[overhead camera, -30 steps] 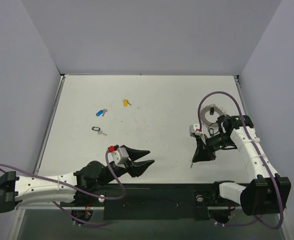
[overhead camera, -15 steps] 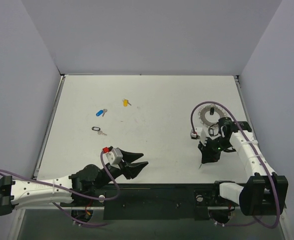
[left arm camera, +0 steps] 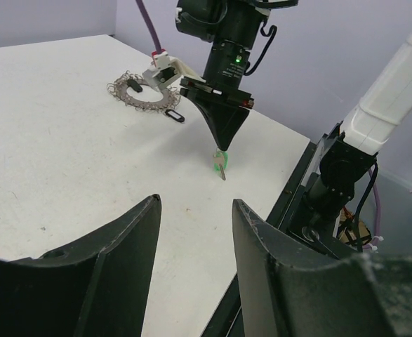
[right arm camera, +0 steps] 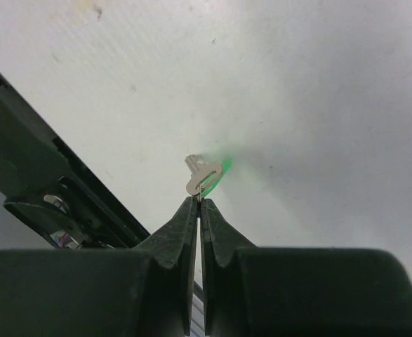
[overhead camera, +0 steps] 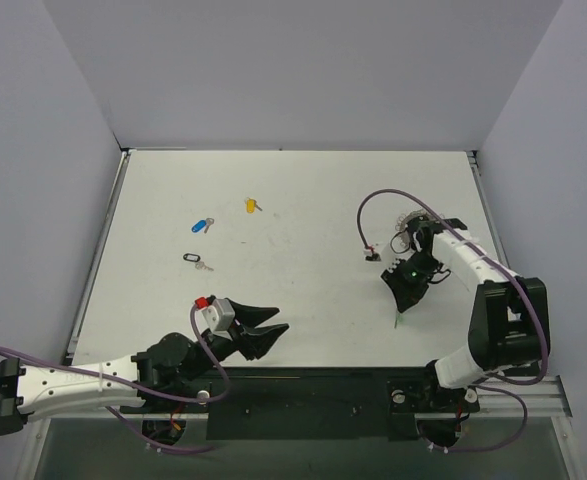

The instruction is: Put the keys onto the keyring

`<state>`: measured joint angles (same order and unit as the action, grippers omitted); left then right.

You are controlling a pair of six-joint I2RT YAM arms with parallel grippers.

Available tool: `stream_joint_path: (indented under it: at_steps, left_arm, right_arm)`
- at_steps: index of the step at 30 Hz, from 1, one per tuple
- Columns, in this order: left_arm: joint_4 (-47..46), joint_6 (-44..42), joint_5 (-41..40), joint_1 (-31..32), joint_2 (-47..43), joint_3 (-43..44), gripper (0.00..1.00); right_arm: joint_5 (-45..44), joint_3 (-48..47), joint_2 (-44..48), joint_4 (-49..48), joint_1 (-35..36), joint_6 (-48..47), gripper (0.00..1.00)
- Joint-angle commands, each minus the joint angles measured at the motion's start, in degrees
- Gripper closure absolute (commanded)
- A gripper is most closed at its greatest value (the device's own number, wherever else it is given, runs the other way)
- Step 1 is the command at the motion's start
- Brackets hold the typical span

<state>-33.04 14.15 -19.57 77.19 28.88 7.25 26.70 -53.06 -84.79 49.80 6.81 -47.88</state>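
The right gripper is pinched fully together on a small key. The key has a short silver blade and a bright green plastic head, which looks blurred in the right wrist view. Seen from the left wrist, the key hangs from the gripper's pointed tip, blade downward. It is close over the white tabletop near the front right edge; whether it touches cannot be told.

The keyring lies flat on the tabletop behind that arm. It is a broad grey metal hoop edged with small wire loops, and from above it is partly covered by the arm and its purple cable. A small dark oval piece lies just beside its near rim.

Three more keys lie well apart from the ring on the left half: one with a blue head, one yellow, one black.

The left gripper hovers well above the table near the front edge, with its fingers moderately spread and nothing between them.
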Motion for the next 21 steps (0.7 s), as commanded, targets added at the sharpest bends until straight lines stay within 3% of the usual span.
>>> stream_joint_path:
  at_steps: [1,10,21]
  left_arm:
    - [-0.45,0.09,-1.26,0.07,-0.58,0.05,0.45]
    - [-0.54,0.0,-1.7,0.07,-0.93,-0.39,0.45]
    - [-1.68,0.97,-1.7,0.07,0.03,-0.83,0.45]
  right_arm:
    - [-4.55,-4.76,-4.32,-1.37,2.85,7.26,1.0]
    - [-5.43,-12.15,-14.95,-4.1,6.64,13.16,1.0]
    - [-6.57,-16.9,-21.37,-5.24,9.27,18.17,1.0]
